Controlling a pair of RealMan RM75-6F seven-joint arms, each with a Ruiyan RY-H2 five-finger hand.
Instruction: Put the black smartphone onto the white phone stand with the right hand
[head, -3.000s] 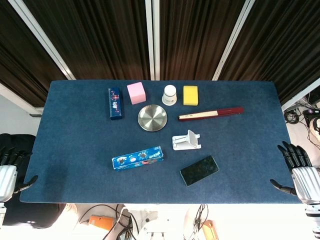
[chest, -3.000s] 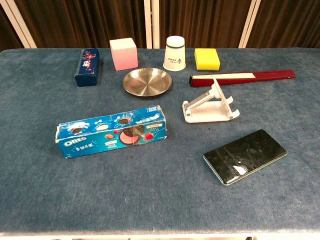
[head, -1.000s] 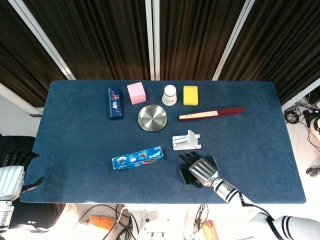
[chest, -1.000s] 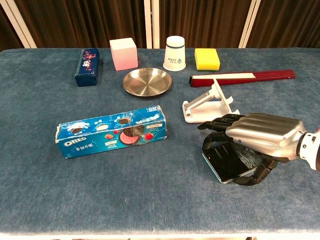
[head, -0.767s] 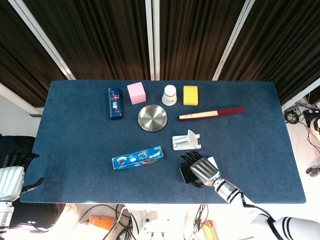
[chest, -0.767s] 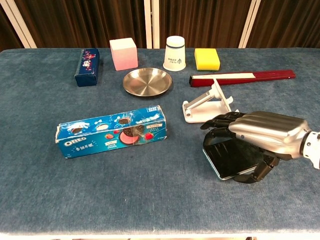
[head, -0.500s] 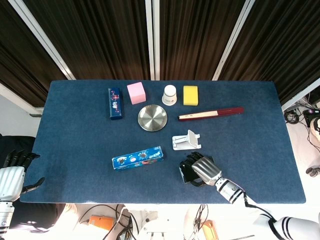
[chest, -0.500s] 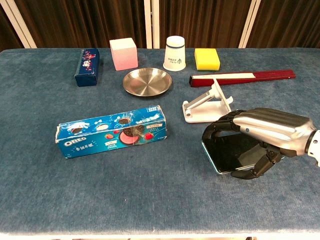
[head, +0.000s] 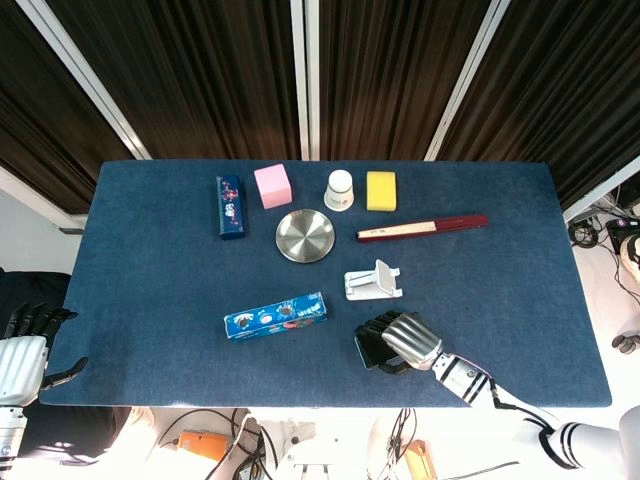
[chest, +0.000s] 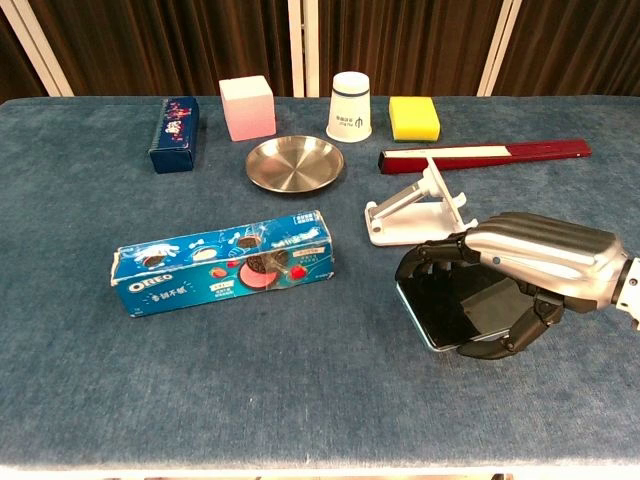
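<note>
Right hand (chest: 535, 262), silver metal shell with black jointed fingers, is closed around the phone (chest: 458, 308): fingers curl over the far long edge, thumb clamps the near edge. The phone is a flat glossy black slab with a thin light rim, tilted up off the blue felt-like table (chest: 300, 400) at its near edge, just in front of the stand (chest: 418, 213). Half a second ago it sat flatter and slightly further right; three seconds ago it lay flat on the cloth with no hand near.

Left hand (head: 22, 352) hangs off the table's left near corner, fingers spread, holding nothing.

The stand is white plastic, an angled plate with two front lips, apart from the hand. To its left lies a blue cardboard cookie box (chest: 224, 262). Behind the stand: a long red-and-cream folded fan (chest: 485, 153), a round steel dish (chest: 295, 163), a yellow sponge (chest: 414, 118), a white paper cup (chest: 350, 106), a pink cube (chest: 247, 107), and a dark blue box (chest: 175, 133).
</note>
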